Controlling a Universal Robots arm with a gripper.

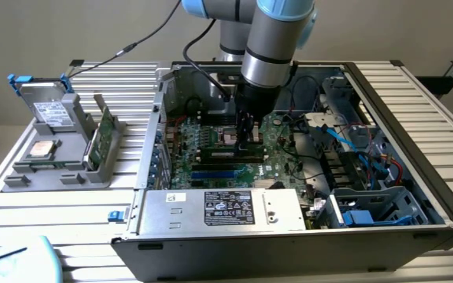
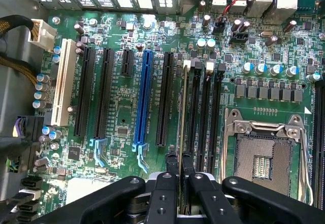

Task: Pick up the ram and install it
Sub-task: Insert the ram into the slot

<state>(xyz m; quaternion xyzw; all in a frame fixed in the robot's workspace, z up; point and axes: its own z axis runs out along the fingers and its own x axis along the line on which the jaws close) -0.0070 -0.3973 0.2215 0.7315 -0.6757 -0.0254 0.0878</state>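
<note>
In the wrist view the ram (image 2: 184,107) shows edge-on as a thin green-gold strip. It runs along the memory slot (image 2: 193,109) closest to the black expansion slots. My gripper (image 2: 180,165) is shut on its near end, one black finger (image 2: 171,169) on each side. I cannot tell whether the ram is seated in the slot or just above it. In the exterior view my gripper (image 1: 250,139) reaches straight down into the open computer case, low over the memory slots (image 1: 228,154) beside the processor socket (image 1: 230,134).
The open processor socket (image 2: 264,158) lies beside the memory slots. On their other side are a blue slot (image 2: 143,97) and a white slot (image 2: 62,87). Outside the case, a grey holder (image 1: 61,171) carries a green card (image 1: 101,138), a square chip (image 1: 42,147) and a drive (image 1: 49,109). Cables (image 1: 368,147) crowd the case's right side.
</note>
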